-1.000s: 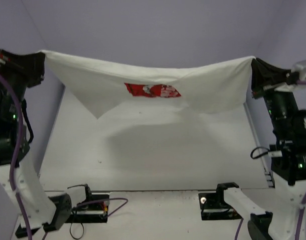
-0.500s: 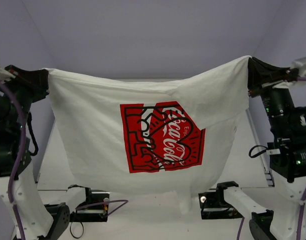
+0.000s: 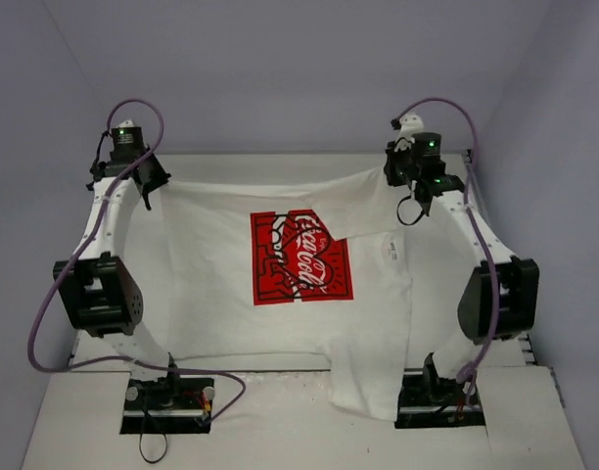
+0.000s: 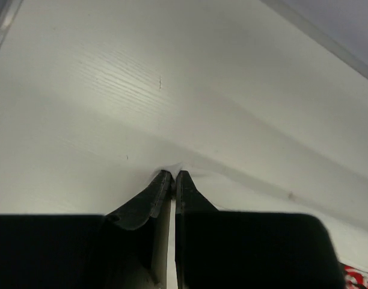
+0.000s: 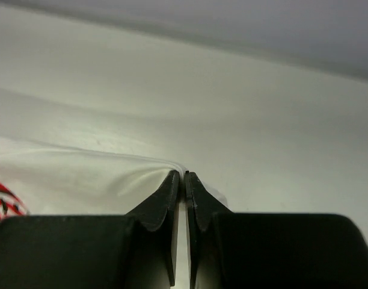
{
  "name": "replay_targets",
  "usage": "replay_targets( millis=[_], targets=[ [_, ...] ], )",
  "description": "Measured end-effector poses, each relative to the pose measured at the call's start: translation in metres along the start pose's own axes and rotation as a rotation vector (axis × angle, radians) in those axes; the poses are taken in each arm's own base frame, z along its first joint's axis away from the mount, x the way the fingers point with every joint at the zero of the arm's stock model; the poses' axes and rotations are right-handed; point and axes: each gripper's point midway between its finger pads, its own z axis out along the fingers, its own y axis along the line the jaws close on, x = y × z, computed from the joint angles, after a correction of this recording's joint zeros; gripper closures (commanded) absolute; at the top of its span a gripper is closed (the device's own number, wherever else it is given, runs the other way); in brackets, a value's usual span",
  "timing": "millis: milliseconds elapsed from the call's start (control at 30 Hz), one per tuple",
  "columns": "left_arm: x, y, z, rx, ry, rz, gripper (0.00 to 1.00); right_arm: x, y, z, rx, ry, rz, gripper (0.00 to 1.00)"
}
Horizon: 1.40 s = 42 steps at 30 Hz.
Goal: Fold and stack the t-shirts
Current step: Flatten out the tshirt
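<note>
White: one t-shirt (image 3: 211,284) lies spread on the desk (image 3: 280,168), its far corners pinched by two tools, left tool (image 4: 174,174) and right tool (image 5: 184,174)

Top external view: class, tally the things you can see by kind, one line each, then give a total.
White t-shirt with a red graphic: 1
Robot arms: 2 (left arm, right arm)
Total: 3
</note>
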Motion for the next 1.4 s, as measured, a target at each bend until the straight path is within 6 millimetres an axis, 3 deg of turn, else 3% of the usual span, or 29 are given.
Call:
replay_targets(
  millis=[67, 167, 333, 433, 533, 567, 600, 633, 700, 800, 900, 1000, 1100, 1167, 1300, 1400],
  targets=[
    [0.009, 0.002, 0.036, -0.015, 0.026, 0.004, 1.0, 0.045, -0.001, 0.032, -0.008, 0.102, -0.001, 1.0],
    [0.026, 0.003, 0.095, -0.038, 0.073, 0.016, 1.0, 0.095, -0.004, 0.076, -0.016, 0.201, -0.014, 1.0],
    [0.042, 0.002, 0.186, -0.052, 0.112, 0.024, 1.0, 0.139, -0.012, 0.141, -0.018, 0.267, -0.043, 1.0],
    [0.041, -0.001, 0.224, -0.049, 0.106, 0.024, 1.0, 0.138, -0.022, 0.179, 0.0, 0.248, -0.05, 1.0],
    [0.031, -0.006, 0.25, -0.035, 0.07, 0.02, 0.89, 0.124, -0.034, 0.211, 0.041, 0.194, -0.053, 0.95],
    [0.026, -0.009, 0.255, -0.028, 0.054, 0.017, 0.75, 0.115, -0.039, 0.221, 0.061, 0.17, -0.054, 0.9],
    [0.02, -0.013, 0.258, -0.019, 0.034, 0.015, 0.59, 0.105, -0.044, 0.23, 0.084, 0.139, -0.056, 0.75],
    [0.012, -0.017, 0.259, -0.009, 0.011, 0.011, 0.4, 0.095, -0.05, 0.238, 0.115, 0.112, -0.056, 0.5],
    [-0.007, -0.027, 0.256, 0.013, -0.042, 0.003, 0.27, 0.071, -0.062, 0.248, 0.18, 0.052, -0.052, 0.34],
    [-0.039, -0.042, 0.246, 0.054, -0.128, -0.009, 0.23, 0.041, -0.077, 0.249, 0.252, -0.02, -0.054, 0.23],
    [-0.056, -0.05, 0.23, 0.07, -0.161, -0.009, 0.23, 0.031, -0.084, 0.238, 0.288, -0.037, -0.044, 0.23],
    [-0.049, -0.047, 0.202, 0.062, -0.117, 0.008, 0.23, 0.046, -0.081, 0.21, 0.292, 0.019, -0.026, 0.28],
    [-0.022, -0.037, 0.155, 0.022, -0.023, 0.042, 0.23, 0.069, -0.069, 0.16, 0.289, 0.102, 0.041, 0.37],
    [0.002, -0.029, 0.118, 0.002, 0.029, 0.066, 0.23, 0.079, -0.055, 0.116, 0.281, 0.135, 0.091, 0.42],
    [0.084, -0.012, 0.038, -0.032, 0.159, 0.12, 0.23, 0.093, -0.007, 0.033, 0.234, 0.145, 0.176, 0.46],
    [0.143, -0.013, 0.011, -0.026, 0.258, 0.186, 0.23, 0.117, 0.033, -0.001, 0.181, 0.17, 0.24, 0.47]
  ],
)
